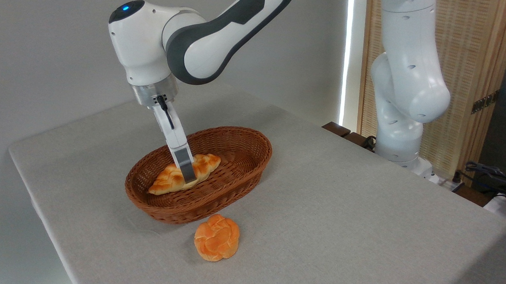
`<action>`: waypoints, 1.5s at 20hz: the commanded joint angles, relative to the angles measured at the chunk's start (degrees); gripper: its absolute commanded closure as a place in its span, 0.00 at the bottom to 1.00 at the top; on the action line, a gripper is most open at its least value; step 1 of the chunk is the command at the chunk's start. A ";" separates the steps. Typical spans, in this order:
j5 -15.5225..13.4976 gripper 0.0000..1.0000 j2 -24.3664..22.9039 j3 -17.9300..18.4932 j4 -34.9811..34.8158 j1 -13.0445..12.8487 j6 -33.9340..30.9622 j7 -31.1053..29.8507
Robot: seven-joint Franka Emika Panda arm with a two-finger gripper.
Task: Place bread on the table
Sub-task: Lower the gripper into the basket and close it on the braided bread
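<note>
Seen from a fixed camera: a table (327,196) under light grey-beige cloth, filling most of the view. Near its middle, slightly toward 9 o'clock, an oval brown wicker basket (234,179), long axis running from 8 to 2 o'clock. Inside the basket, the bread (166,181), a long braided loaf, golden-orange with pale creases, lying along the same axis, one tapered end toward 8 o'clock and close to the inner wall, the other end toward 2 o'clock. Resting on the basket floor or lifted a little above it: cannot tell. Reaching down into the basket from 11 o'clock, the gripper (187,179), tilted, with one grey finger (185,167) in front of the loaf and crossing its middle; second finger hidden behind, so the jaw opening not readable, and a real grasp on the loaf not possible to confirm. Above the fingers, a silver flange, then the white and dark grey arm (206,42) with a blue light on top, going up toward 1 o'clock and out of view. On the cloth just outside the basket, at 6 o'clock from it, a round knotted orange bun (216,237), apart from the wicker wall. At 3 o'clock, the white arm base (402,101) beside the table edge, with a wooden slatted screen (474,62) behind.
</note>
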 commanded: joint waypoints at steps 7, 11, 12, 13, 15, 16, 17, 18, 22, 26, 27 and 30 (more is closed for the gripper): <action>-1.06 0.62 0.47 0.18 0.36 0.47 -0.42 1.91; -1.06 0.62 0.12 0.35 0.36 0.47 -0.77 1.73; -1.06 0.62 0.12 0.35 0.36 0.47 -0.86 1.73; -1.06 0.62 0.12 0.44 0.36 0.47 -0.95 1.73; -1.06 0.62 0.12 0.44 0.36 0.47 -0.95 1.73; -1.06 0.62 0.12 0.53 0.36 0.47 -1.03 1.73; -0.97 0.62 0.03 0.53 0.36 0.47 -1.04 1.65; -1.06 0.62 -0.06 0.62 0.44 0.47 -1.04 1.65; -0.97 0.62 -0.84 0.88 0.44 0.56 -1.21 1.65; -0.97 0.61 -4.88 3.43 0.97 0.65 -3.05 1.91; -0.97 0.60 -5.50 3.78 0.97 0.65 -3.49 1.91; -0.80 0.58 -7.70 4.57 0.97 0.73 -5.07 1.91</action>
